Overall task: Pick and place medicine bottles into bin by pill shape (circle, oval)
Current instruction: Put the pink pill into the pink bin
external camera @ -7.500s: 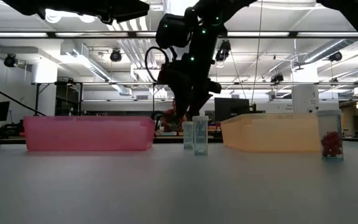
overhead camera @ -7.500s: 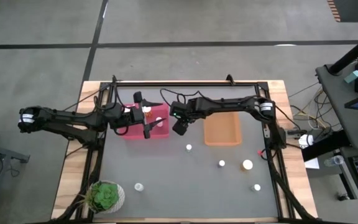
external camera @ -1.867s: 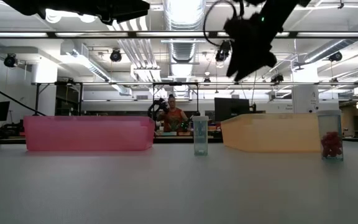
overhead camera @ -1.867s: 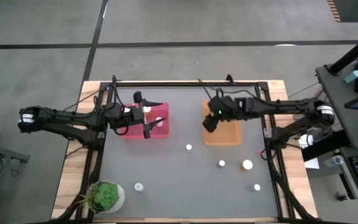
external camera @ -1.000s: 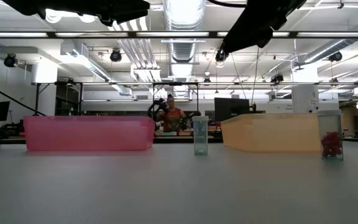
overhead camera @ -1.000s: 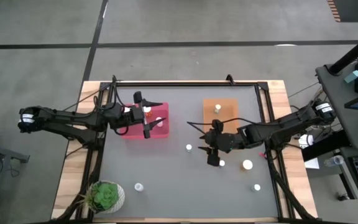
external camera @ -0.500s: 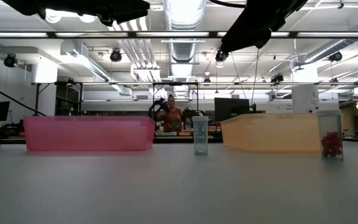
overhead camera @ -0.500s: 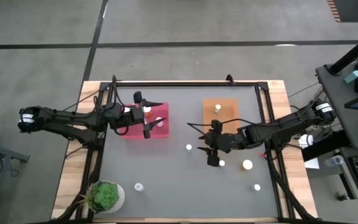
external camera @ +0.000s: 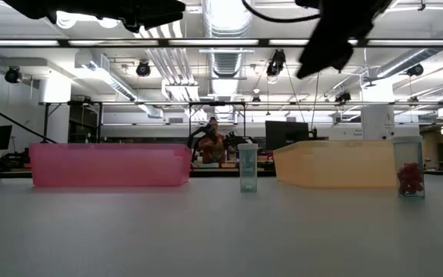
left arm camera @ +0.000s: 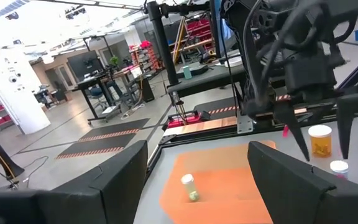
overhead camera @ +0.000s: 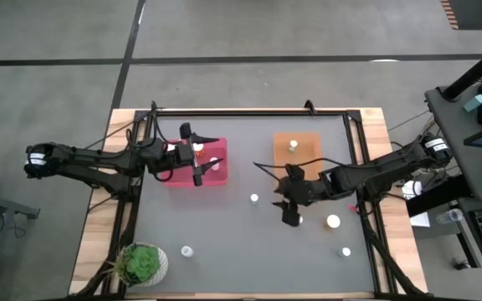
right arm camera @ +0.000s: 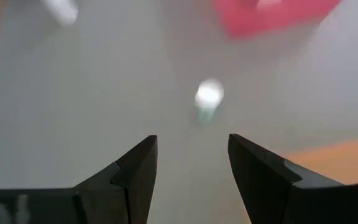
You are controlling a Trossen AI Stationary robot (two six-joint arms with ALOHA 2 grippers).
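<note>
My right gripper (overhead camera: 289,216) hangs open and empty above the table's middle, right beside a white-capped bottle (overhead camera: 299,220). Its wrist view (right arm camera: 188,174) looks down on another small white-capped bottle (right arm camera: 209,97) standing on the grey table between the fingers' line and the pink bin (right arm camera: 272,12). That bottle also shows in the high view (overhead camera: 254,198). My left gripper (overhead camera: 197,174) waits open and empty over the pink bin (overhead camera: 178,176), which has bottles in it (overhead camera: 214,163). The orange bin (overhead camera: 308,159) holds one bottle (overhead camera: 293,145), which also shows in the left wrist view (left arm camera: 188,186).
A wider orange bottle (overhead camera: 333,221) and a small bottle (overhead camera: 346,251) stand at the near right, and another bottle (overhead camera: 187,250) at the near left beside the potted plant (overhead camera: 143,263). The low view shows a pale bottle (external camera: 248,167) and a bottle with red pills (external camera: 410,177).
My right gripper has shifted a good way toward the table's right and near edges, staying high above the bottles in the middle. The orange bin, empty before, now holds a bottle.
</note>
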